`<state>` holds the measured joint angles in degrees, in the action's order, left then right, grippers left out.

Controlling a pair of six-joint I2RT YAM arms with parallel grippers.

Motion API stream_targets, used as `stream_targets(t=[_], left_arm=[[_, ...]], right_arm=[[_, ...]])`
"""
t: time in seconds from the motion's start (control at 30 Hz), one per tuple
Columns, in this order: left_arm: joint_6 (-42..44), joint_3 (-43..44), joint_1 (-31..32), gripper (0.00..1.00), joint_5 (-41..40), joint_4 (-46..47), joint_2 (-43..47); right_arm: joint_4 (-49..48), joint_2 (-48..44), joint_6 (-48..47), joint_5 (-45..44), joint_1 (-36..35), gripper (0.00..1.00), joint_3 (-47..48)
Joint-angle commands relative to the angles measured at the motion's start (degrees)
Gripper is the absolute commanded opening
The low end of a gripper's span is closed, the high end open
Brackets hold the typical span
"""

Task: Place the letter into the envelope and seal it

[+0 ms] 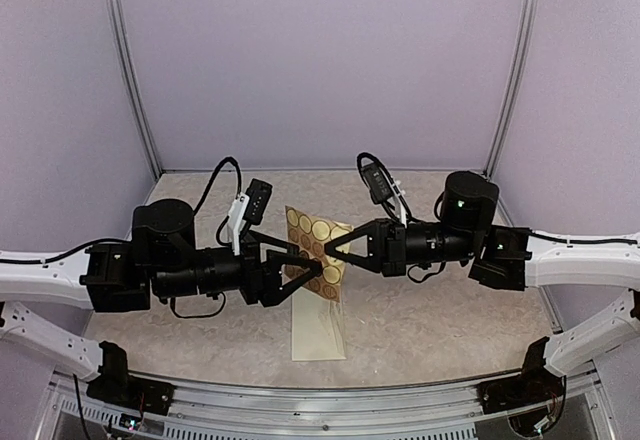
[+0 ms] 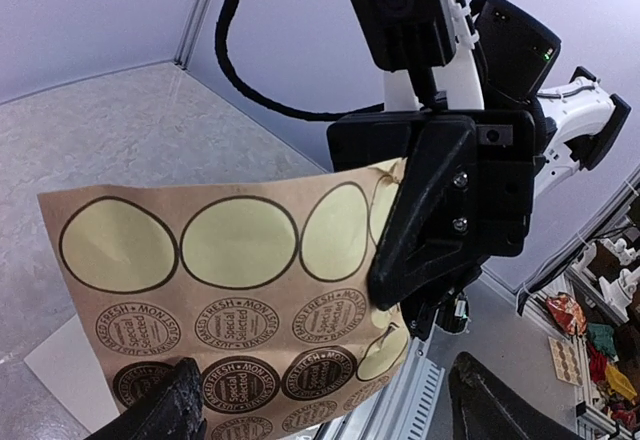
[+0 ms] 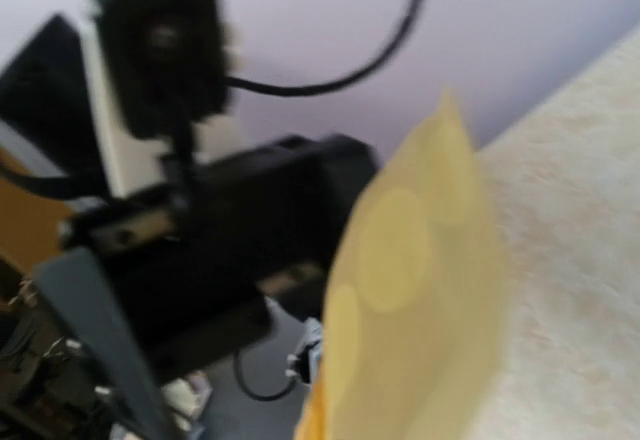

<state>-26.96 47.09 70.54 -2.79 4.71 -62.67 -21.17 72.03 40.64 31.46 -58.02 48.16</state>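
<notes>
The left gripper is closest to the lens in the left wrist view. Only the tips of its two dark fingers show at the bottom edge, spread wide apart. One tip overlaps the lower corner of the sticker sheet; the other stands well off the sheet's opposite side. Whether that first tip actually presses the paper cannot be told, as the sheet's lower edge is cut off by the frame.

The sheet hangs in the air, bowed. It has a row of pale blank ovals along its top and rows of brown printed round stickers below.

The right gripper is clamped on the sheet's far side edge. One black finger lies across the front of the paper and the other is hidden behind it.

In the right wrist view everything is blurred. The sheet is a yellow smear filling the lower middle, with a dark mass beside it that cannot be resolved.

From above, the two grippers meet at the sheet from either side.

The envelope lies flat on the table directly beneath the sheet. Its near end juts out towards the arm bases, and its far end is covered by the sheet and fingers. Its flap and contents cannot be made out.
</notes>
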Motion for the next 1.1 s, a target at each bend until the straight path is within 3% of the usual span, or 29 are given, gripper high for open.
stream_targets(t=[0.0,0.3,1.07], left_arm=[[1.91,2.36,0.42,0.81,2.43,3.54,-1.01],[4.02,3.83,1.58,0.81,2.42,4.82,-2.22],[5.51,5.12,2.61,0.33,4.20,5.38,-4.43]], right_arm=[[-7.59,0.74,1.04,6.27,-0.89,0.00,0.80],[-9.18,1.42,1.56,8.90,-1.14,0.00,0.59],[-13.10,2.40,3.98,10.54,-1.20,0.00,-0.13]])
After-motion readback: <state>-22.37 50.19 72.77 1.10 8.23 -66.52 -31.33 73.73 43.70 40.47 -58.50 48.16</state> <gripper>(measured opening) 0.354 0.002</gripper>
